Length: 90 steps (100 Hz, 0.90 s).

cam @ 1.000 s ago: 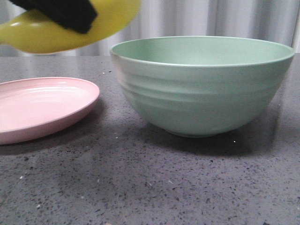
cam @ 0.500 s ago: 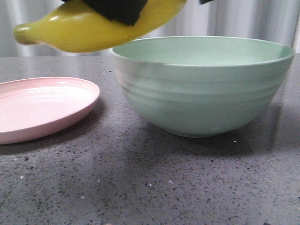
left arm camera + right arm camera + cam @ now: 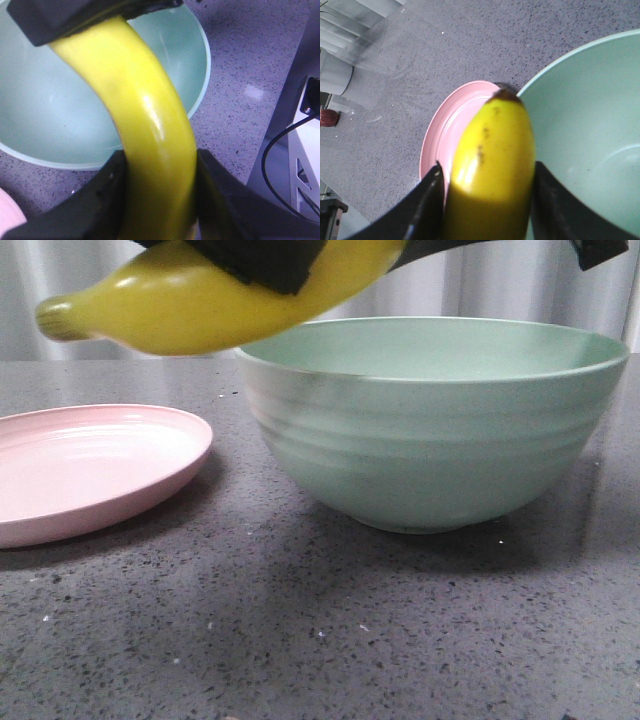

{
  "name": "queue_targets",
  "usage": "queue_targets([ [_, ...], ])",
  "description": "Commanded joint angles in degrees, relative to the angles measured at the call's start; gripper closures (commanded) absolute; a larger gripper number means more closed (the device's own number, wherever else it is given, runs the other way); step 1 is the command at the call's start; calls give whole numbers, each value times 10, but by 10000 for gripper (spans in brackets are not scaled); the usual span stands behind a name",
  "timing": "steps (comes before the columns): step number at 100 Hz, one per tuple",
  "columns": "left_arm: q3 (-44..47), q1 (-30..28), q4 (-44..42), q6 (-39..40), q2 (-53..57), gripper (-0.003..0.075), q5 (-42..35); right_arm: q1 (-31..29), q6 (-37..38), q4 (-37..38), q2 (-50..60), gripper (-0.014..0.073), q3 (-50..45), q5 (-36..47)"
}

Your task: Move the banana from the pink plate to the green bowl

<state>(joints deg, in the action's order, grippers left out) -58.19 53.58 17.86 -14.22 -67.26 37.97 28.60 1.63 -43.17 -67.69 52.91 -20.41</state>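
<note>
A: The curved yellow banana has a glossy, smooth skin that looks like plastic, with bright highlights along it.

B: And the shallow round pale pink plate?

A: Glossy and smooth too. The deep pale mint-green bowl is matt, with faint ridges outside.

B: The tabletop?

A: The dark grey speckled table looks like polished stone, though it's hard to be sure. The black gripper fingers look matt.

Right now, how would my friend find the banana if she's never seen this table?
Find the big green bowl on the grey table, with a pink plate beside it. Look above the bowl's plate-side rim: the banana hangs there, clamped in black grippers. It's the only yellow, curved thing.
</note>
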Motion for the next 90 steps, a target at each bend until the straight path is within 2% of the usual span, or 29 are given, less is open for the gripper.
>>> queue_targets([
  [1,-22,5,15,-2,10,709,-42,1,-10,-10,11,445,21,14],
  [8,-22,5,15,-2,10,635,-42,1,-40,-9,11,575,21,1],
  [15,-22,5,15,-2,10,533,-42,1,-52,-9,11,664,21,-10],
  [26,-24,5,15,-2,10,369,-60,1,-55,-9,12,665,21,-7],
  [33,-31,5,15,-2,12,312,-69,1,-66,-9,19,665,21,8],
  [60,-71,5,14,-2,17,310,-69,-11,-169,-2,81,665,22,102],
  [70,-71,5,14,-2,22,310,-72,-14,-218,43,103,665,22,160],
  [90,-71,5,15,-2,27,310,-90,-14,-220,122,82,665,19,196],
])
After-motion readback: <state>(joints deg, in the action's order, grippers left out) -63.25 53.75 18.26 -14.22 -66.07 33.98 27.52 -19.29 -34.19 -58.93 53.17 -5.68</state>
